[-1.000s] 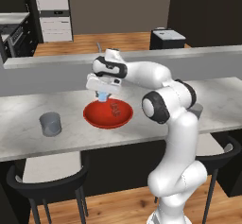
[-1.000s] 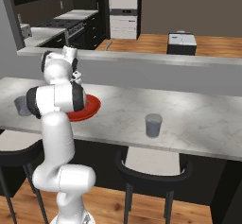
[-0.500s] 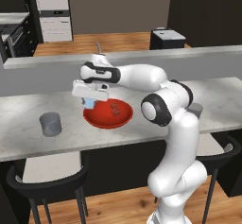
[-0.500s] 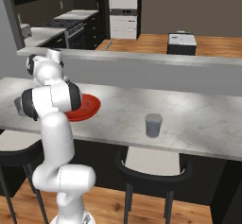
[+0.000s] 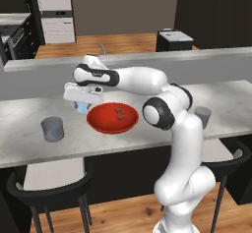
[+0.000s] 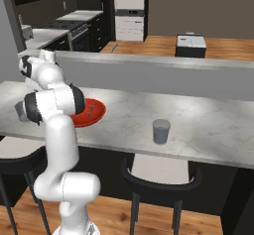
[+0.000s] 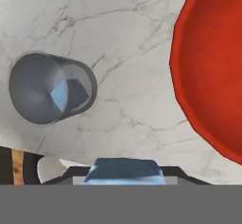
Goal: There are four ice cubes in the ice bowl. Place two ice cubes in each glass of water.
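While the gripper [image 5: 81, 106] hangs between ice bowl [image 5: 112, 118] and left tumbler [image 5: 52, 129] | jaws pinch an ice cube [image 7: 124, 170] | risk: releasing short of the tumbler drops the cube onto the counter [image 5: 29, 143].

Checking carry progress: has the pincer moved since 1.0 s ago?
Yes. The pincer, shut on a pale blue ice cube, moved from over the glossy red bowl leftward toward the grey tumbler.

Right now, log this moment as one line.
gripper: shut on ice cube | position: between red bowl and left glass | left glass: one cube inside
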